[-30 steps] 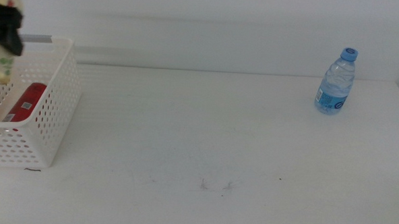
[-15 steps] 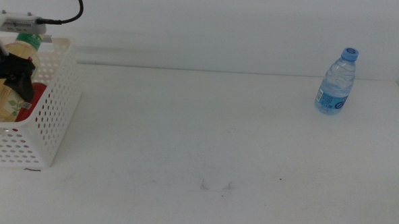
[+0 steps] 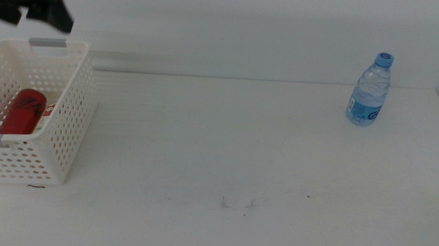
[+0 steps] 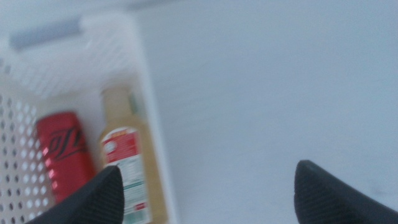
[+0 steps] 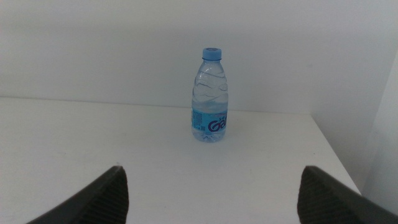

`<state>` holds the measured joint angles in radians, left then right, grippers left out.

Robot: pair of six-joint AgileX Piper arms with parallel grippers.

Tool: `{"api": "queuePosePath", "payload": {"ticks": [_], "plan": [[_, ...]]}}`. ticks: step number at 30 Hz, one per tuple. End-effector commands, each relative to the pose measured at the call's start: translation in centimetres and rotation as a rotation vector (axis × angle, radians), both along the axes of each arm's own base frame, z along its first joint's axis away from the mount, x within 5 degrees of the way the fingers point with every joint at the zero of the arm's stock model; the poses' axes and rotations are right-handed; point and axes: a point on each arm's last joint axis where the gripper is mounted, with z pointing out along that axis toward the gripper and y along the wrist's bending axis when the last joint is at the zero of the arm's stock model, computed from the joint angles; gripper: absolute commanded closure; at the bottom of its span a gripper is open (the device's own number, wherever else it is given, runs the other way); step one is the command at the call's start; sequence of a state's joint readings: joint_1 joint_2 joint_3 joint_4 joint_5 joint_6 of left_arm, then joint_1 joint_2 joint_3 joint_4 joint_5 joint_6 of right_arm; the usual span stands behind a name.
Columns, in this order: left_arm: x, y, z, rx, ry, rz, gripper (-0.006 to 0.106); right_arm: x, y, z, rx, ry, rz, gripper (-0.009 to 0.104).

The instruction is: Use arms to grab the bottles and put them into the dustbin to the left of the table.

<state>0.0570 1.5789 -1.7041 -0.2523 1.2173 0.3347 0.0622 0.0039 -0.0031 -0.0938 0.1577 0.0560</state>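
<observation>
The white dustbin [image 3: 64, 116] stands at the table's left edge. Inside it lie the red can [image 3: 23, 111] and the yellow-liquid bottle [image 4: 127, 168], side by side; the red can [image 4: 62, 152] also shows in the left wrist view. My left gripper [image 3: 43, 8] hovers above the dustbin's far end, blurred; in its wrist view the left gripper [image 4: 211, 199] is open and empty. The clear water bottle [image 3: 369, 89] stands upright at the table's far right. My right gripper [image 5: 217, 199] is open, facing the water bottle [image 5: 210, 96] from a distance. The right arm is outside the middle view.
The white table [image 3: 225, 153] carries a few faint scuff marks near its front middle. A pale wall runs behind it. The table's right edge lies just beyond the water bottle.
The left gripper let go of the yellow-liquid bottle into the dustbin and rose above it. The dustbin shifted slightly to the right. The water bottle has not moved.
</observation>
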Motion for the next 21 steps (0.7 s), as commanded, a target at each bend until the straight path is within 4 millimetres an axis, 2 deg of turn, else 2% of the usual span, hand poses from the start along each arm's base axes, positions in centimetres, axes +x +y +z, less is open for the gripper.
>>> {"api": "queuePosePath", "payload": {"ticks": [1, 5, 9, 15, 21], "plan": [[-3.0, -1.6, 2.5, -0.020, -0.067, -0.024, 0.007, 0.0, 0.0, 0.0, -0.008, -0.006, -0.003, 0.005], [-8.9, -4.0, 6.0, -0.069, -0.194, -0.130, 0.007, 0.0, 0.0, 0.0, -0.008, -0.006, -0.003, 0.005], [-13.2, -5.6, 7.9, -0.109, -0.286, -0.241, 0.007, 0.0, 0.0, 0.0, -0.008, -0.006, -0.003, 0.005], [-17.2, -5.9, 9.9, -0.144, -0.386, -0.302, 0.007, 0.0, 0.0, 0.0, -0.008, -0.006, -0.003, 0.005], [-19.5, -5.5, 10.8, -0.144, -0.447, -0.304, 0.007, 0.0, 0.0, 0.0, -0.008, -0.006, -0.003, 0.005]]}}
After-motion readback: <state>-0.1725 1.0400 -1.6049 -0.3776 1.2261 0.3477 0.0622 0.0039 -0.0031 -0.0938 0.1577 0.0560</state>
